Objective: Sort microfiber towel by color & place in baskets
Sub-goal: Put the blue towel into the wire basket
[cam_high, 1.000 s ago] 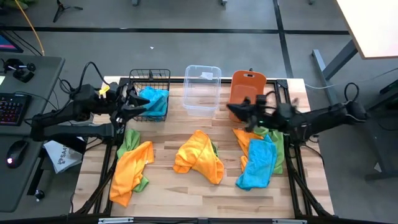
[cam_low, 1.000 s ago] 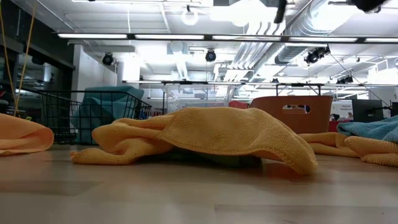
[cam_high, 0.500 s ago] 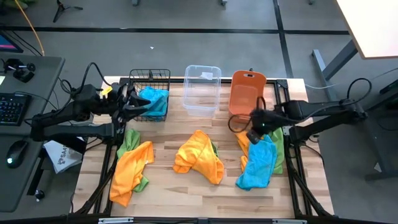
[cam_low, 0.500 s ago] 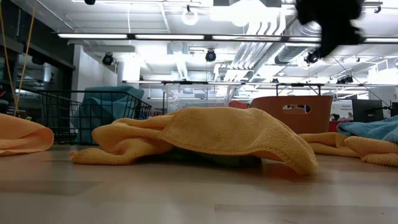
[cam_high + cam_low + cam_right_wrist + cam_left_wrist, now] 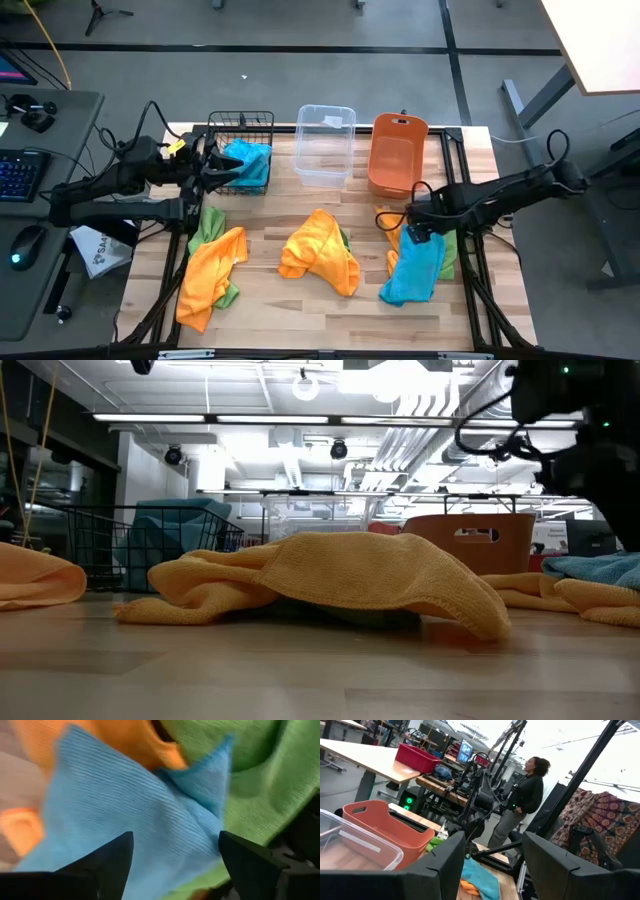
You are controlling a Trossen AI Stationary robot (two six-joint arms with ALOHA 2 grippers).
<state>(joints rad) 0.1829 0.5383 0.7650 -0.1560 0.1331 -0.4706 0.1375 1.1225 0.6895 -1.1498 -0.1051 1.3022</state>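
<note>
My right gripper [image 5: 418, 232] hangs just over the top edge of the blue towel [image 5: 413, 262] near the table's [image 5: 300, 305] right edge, my fingers [image 5: 107, 865] spread apart with nothing between them; past them I see blue cloth, with an orange towel [image 5: 125, 740] and a green towel [image 5: 255, 775] lying under and beside it. Whether my fingertips already touch the cloth I cannot quite tell. My left gripper [image 5: 212, 170] waits by the black wire basket [image 5: 240, 125] at the back left corner, its fingers also apart and empty. That basket already holds a blue towel [image 5: 250, 160]. The clear tub [image 5: 324, 145] stands at the middle of the back edge and the orange bin [image 5: 397, 155] just to its right. Another orange towel [image 5: 320, 250] is heaped at the centre of the tabletop over a bit of green, and a third [image 5: 210, 270] lies near the left edge on a green one [image 5: 207, 228]. A person [image 5: 522, 805] stands in the room beyond the table.
</note>
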